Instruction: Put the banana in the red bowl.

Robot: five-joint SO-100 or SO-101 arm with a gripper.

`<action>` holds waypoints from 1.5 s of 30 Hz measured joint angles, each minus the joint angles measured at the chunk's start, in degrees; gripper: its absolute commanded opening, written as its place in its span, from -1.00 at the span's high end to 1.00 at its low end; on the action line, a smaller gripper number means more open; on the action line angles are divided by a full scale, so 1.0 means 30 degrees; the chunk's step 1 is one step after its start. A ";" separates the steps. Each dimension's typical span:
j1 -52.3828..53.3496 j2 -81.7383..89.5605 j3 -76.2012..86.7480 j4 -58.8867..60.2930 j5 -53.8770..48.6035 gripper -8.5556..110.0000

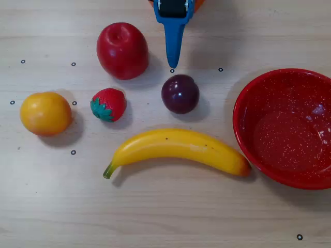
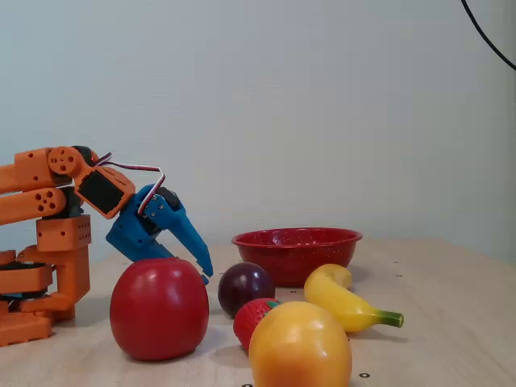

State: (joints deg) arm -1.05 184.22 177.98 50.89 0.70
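The long yellow banana (image 1: 178,150) lies on the wooden table, green stem at lower left, its orange-tinged end touching the rim of the red speckled bowl (image 1: 243,129) at the right. In the fixed view the banana (image 2: 343,300) lies in front of the bowl (image 2: 296,242). My blue gripper (image 1: 172,64) enters the overhead view from the top edge, its tip pointing down above the plum and beside the apple. It looks shut and empty. In the fixed view the gripper (image 2: 205,272) hovers low behind the apple.
A red apple (image 1: 122,50), a dark plum (image 1: 180,94), a strawberry (image 1: 109,104) and a round orange-yellow fruit (image 1: 45,113) lie left of and above the banana. The orange arm base (image 2: 40,266) stands at the fixed view's left.
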 measured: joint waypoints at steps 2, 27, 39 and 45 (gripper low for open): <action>0.0000 0.0000 0.0000 0.0000 0.0000 0.85; -0.0029 -0.2988 -0.2520 0.2432 0.0527 0.85; 0.1875 -0.9521 -1.3184 0.9346 0.0586 0.85; 0.2197 -1.3594 -1.6875 0.9609 0.0586 0.85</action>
State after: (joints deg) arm 5.54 143.44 127.35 79.72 2.46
